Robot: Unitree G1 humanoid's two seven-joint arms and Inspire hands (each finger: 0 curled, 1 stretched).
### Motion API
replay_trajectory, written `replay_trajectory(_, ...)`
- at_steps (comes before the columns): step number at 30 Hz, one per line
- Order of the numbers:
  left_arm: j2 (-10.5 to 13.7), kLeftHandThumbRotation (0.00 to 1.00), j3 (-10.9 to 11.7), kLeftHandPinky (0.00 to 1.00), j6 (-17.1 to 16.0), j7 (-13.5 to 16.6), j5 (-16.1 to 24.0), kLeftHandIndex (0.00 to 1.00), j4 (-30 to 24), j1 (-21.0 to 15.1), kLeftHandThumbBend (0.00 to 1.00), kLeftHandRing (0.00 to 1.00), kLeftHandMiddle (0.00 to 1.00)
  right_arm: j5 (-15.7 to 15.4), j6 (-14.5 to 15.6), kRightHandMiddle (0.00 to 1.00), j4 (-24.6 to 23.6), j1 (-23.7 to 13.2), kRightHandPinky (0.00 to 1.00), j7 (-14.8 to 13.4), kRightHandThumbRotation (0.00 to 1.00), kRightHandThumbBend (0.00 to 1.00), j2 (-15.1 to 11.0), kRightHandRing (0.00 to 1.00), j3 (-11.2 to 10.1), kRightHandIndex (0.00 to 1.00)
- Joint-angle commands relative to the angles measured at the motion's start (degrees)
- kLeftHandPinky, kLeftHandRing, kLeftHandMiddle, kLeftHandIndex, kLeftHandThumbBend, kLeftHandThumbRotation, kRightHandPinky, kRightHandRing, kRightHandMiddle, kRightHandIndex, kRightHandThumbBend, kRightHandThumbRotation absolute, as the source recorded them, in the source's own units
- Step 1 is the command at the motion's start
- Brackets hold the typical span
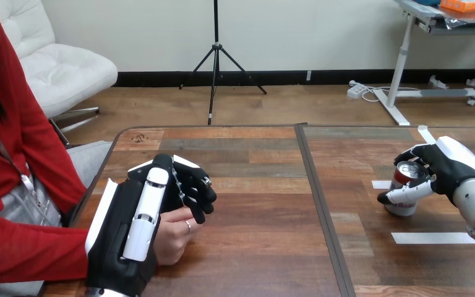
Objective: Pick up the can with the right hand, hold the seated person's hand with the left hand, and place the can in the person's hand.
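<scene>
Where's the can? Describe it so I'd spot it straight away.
Take the right half of the wooden table. Among flat white tape strips stands an upright can, silver with red. Alone there, it has the right hand closing around it.

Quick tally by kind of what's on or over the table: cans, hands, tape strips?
can: 1
robot hands: 2, left hand and right hand
person's hand: 1
white tape strips: 3
Total: 7
</scene>
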Motion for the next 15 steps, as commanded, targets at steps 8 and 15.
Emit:
replay_trajectory(8,-0.70,1.00,1.37,0.27,-1.46,-0.04,-0.67,0.40,-0.67,-2.19,0.20,0.37,0.41,0.10,-1.00,0.66,-0.08,-4.20,0.55,-0.98,0.04,0.78,0.76,0.61,0.55,0.68)
replay_trajectory(15,-0.57,1.00,1.59,0.26,-0.92,-0.04,-0.70,0.40,-1.10,-2.15,0.21,0.37,0.41,0.19,-0.02,0.65,0.07,-4.44,0.55,-1.56,0.01,0.72,1.02,0.61,0.49,0.65)
